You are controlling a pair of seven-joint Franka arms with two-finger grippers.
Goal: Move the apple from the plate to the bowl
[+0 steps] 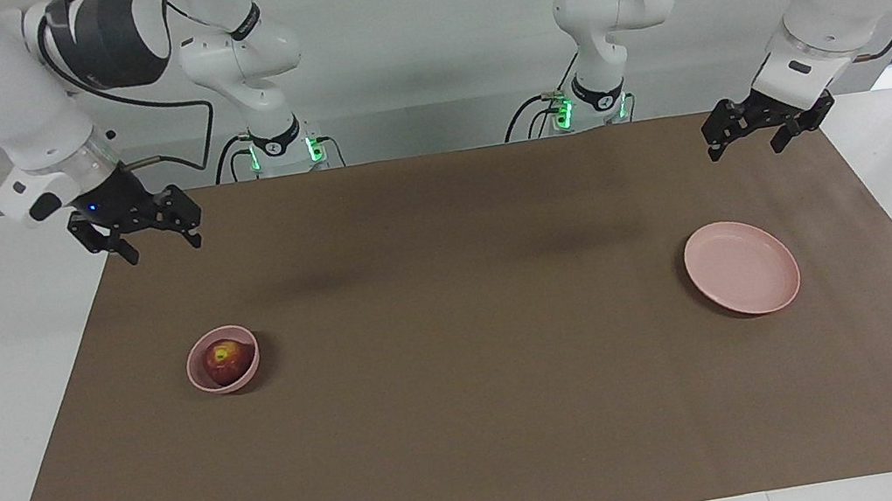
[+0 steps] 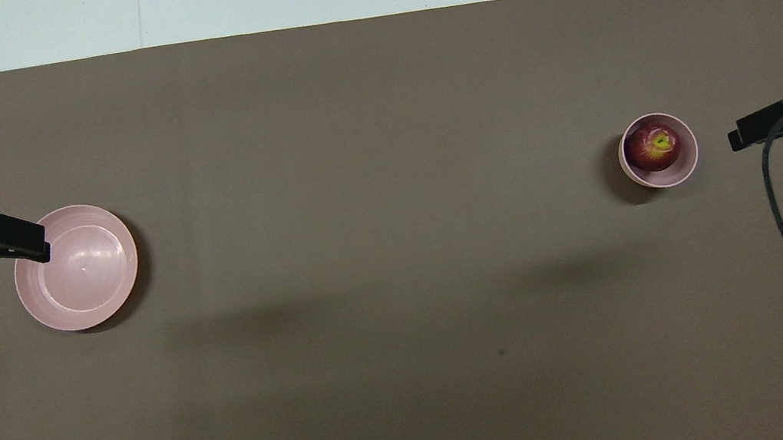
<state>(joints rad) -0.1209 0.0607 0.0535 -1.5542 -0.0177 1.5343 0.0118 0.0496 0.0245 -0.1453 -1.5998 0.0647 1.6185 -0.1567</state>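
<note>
Fingers of both grippers are seen spread apart with nothing between them. At the left arm's end of the tabletop, the left gripper (image 1: 768, 130) is held raised above the brown mat (image 1: 472, 423), at about the same depth as the plate (image 1: 741, 266); in the overhead view its fingers (image 2: 14, 237) are seen overlapping the plate's rim, though the facing view shows them well clear of it. At the right arm's end, the right gripper (image 1: 152, 234) is likewise held up in the air over the mat's edge, at about the same depth as the bowl (image 1: 223, 360), with no contact made.

The plate is found lying flat on the mat with nothing on it. Toward the right arm's end, well apart from the plate and at about the same depth on the tabletop, the bowl is seen standing upright. The apple (image 1: 230, 360) is held inside the bowl, its yellowish patch turned upward and most of the bowl's opening filled by it
</note>
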